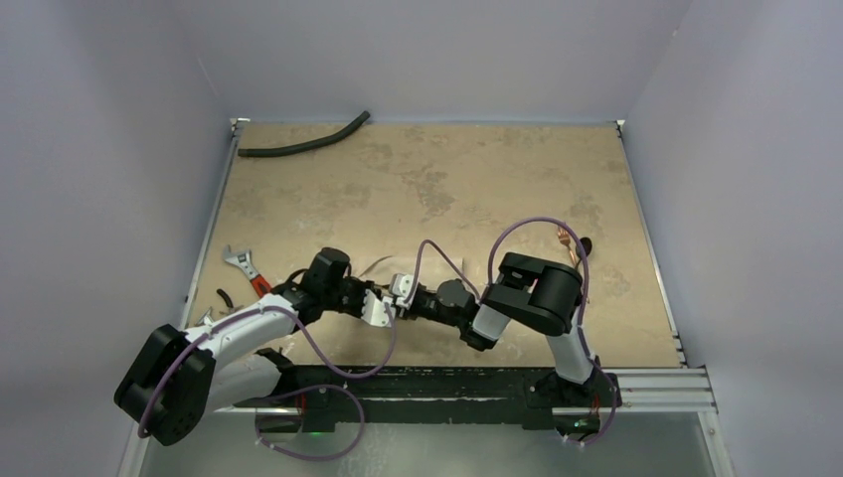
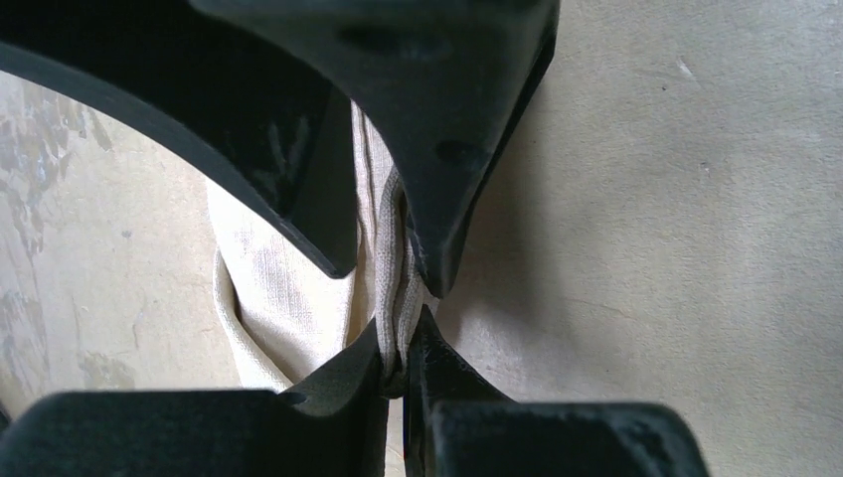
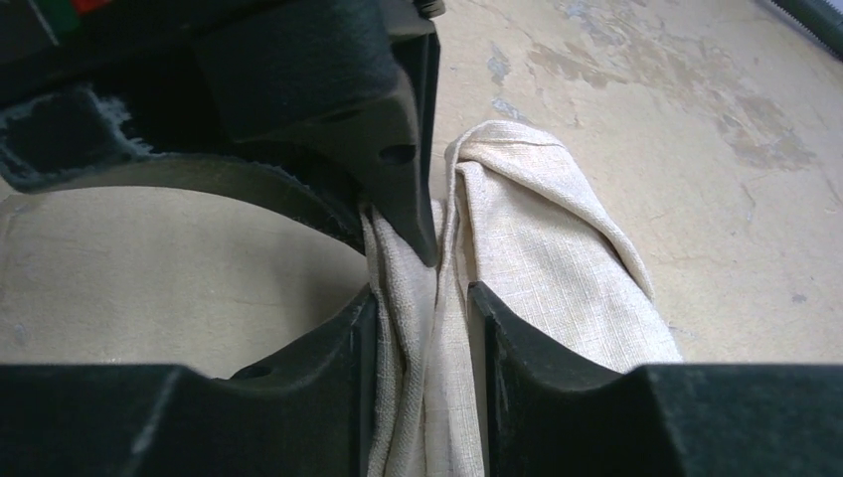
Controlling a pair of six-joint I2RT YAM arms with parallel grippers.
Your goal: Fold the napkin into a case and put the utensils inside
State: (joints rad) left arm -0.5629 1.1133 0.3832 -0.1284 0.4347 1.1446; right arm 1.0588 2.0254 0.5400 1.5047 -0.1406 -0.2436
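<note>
My left end effector (image 2: 398,363) is pressed together on the napkin (image 3: 557,248), pinching several layers of the folded edge between its two tips. My right end effector (image 3: 422,318) is closing around the same bunch of cloth just beside that place. Its two fingers stand partly apart, and the folds stand loosely between them. The napkin lies close to the near edge of the counter (image 1: 447,169), about the middle and a little to the left, gathered into a narrow loose roll and not flat. The fork (image 1: 565,238) and the spoon (image 1: 587,242) lie together near the right edge, well apart from the cloth. A hose (image 1: 303,147) lies at the far left corner and a wrench (image 1: 242,263) by the left edge. I think the folding is not finished, because I cannot see an open pocket for the fork and spoon. The main danger, in my judgement, is that my two end effectors are almost touching, so a small sideways move could knock the fingers together. If I pull them apart too strongly, the layers may slide and the folds may open. The grip on the right side is not closed yet, so the cloth may slip out there and drop in a heap. If only some layers are caught, lifting would separate them and spoil the shape.
</note>
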